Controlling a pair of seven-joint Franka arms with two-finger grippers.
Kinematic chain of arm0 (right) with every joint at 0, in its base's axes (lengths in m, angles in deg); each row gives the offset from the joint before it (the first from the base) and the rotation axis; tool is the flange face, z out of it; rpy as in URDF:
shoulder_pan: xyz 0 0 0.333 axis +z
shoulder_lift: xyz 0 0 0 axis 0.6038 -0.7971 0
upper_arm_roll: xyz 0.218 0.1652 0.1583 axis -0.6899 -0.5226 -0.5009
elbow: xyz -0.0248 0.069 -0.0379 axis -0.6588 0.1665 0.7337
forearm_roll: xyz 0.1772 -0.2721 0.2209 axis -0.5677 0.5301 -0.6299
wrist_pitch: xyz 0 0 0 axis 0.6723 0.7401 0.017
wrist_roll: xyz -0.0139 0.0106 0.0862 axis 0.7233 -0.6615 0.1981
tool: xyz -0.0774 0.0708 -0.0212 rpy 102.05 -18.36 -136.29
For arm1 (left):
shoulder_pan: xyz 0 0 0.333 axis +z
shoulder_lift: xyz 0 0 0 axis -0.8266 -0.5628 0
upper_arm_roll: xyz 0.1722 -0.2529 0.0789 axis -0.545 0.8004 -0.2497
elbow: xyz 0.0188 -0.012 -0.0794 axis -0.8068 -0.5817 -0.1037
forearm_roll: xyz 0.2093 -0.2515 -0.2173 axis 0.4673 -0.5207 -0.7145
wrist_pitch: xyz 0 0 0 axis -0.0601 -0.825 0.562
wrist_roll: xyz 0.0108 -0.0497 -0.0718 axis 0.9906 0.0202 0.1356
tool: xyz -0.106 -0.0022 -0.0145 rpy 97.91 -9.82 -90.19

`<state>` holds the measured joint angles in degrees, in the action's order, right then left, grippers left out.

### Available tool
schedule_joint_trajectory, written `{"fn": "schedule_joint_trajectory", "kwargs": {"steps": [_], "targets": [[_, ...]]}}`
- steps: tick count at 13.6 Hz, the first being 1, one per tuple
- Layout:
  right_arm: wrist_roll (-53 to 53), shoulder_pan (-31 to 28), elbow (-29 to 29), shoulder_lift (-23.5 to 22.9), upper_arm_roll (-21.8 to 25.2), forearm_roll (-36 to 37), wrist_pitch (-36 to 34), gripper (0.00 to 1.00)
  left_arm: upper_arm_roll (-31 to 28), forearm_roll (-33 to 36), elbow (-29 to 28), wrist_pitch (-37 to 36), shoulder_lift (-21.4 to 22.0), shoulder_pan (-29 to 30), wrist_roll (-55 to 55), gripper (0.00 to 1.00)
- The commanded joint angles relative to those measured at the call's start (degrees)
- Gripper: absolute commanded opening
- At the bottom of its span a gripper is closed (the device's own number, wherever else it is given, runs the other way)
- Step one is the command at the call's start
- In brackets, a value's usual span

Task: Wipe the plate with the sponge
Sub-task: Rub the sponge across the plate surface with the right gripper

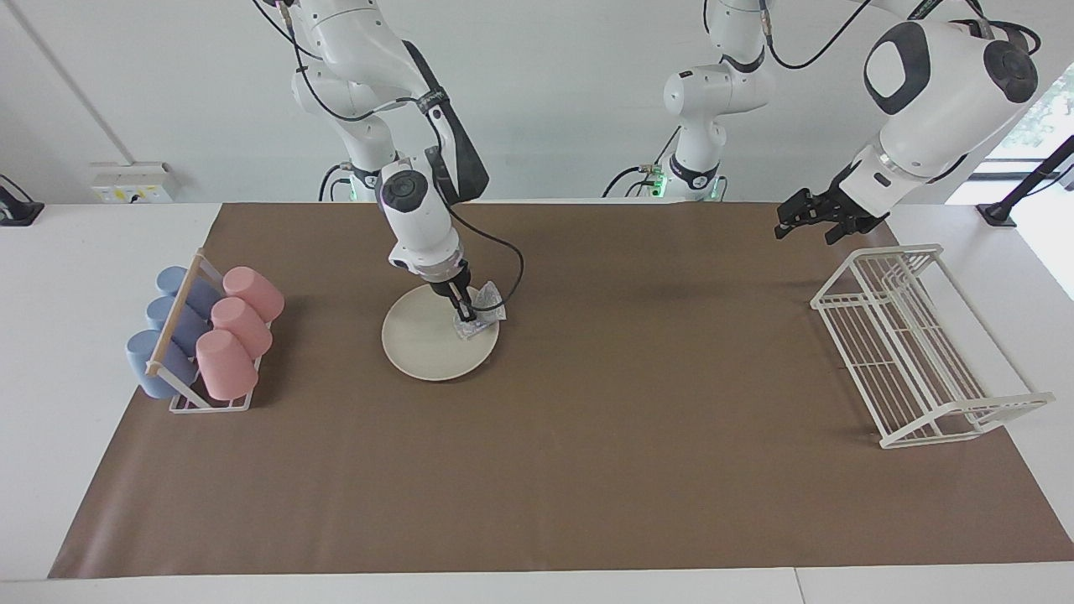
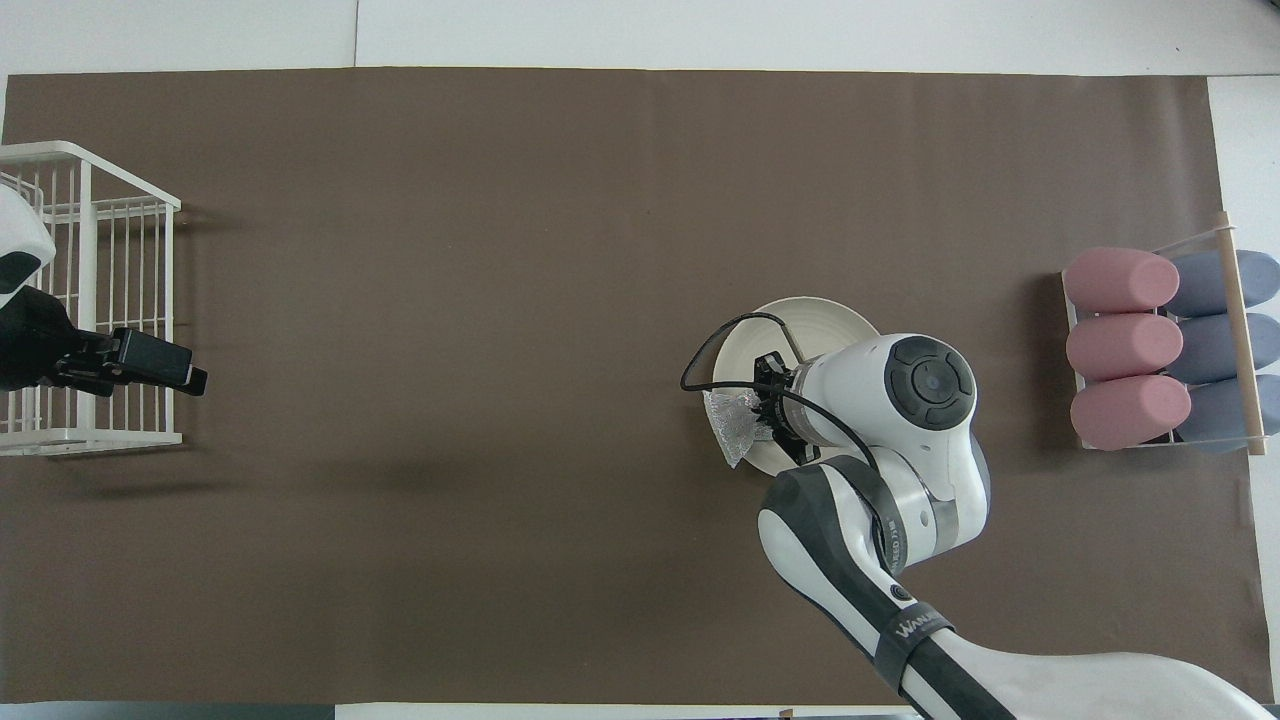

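Sideways, pink cups (image 1: 239,329) and blue cups (image 1: 172,323) fill the holder (image 1: 210,403).

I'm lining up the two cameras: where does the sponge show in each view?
Facing view: the sponge sits at the plate's rim toward the left arm's end, pinched by the right gripper.
Overhead view: the sponge at the plate's same rim.
Shared landmark: the cup rack.

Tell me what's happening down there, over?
Right gripper shut on sponge, at plate rim toward the left arm's end. Left gripper open, waiting above rack. Nothing in the way.
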<state>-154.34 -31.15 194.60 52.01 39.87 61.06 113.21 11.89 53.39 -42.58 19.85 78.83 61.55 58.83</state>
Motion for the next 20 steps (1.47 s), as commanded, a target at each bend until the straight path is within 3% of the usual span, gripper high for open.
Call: {"fn": "schedule_joint_trajectory", "kwargs": {"steps": [1, 5, 9, 15, 20], "targets": [[8.5, -4.1, 1.2, -0.2, -0.2, -1.3, 1.3, 0.0, 0.1, 1.0, 0.0, 0.5, 0.8, 0.2, 0.7, 1.0], [20.1, -10.6, 1.2, -0.5, -0.1, -1.2, 1.1, 0.0, 0.2, 1.0, 0.0, 0.4, 0.8, 0.1, 0.6, 1.0], [20.5, -10.3, 1.2, -0.5, -0.1, -1.2, 1.2, 0.0, 0.2, 1.0, 0.0, 0.4, 0.8, 0.1, 0.7, 1.0], [0.7, -0.6, 1.2, -0.2, -0.4, -1.2, 1.8, 0.0, 0.2, 1.0, 0.0, 0.4, 0.8, 0.0, 0.6, 1.0], [-0.6, -0.2, 0.4, -0.3, -0.3, -1.2, 1.5, 0.0, 0.1, 1.0, -0.1, 0.5, 0.8, 0.2, 0.9, 1.0]]}}
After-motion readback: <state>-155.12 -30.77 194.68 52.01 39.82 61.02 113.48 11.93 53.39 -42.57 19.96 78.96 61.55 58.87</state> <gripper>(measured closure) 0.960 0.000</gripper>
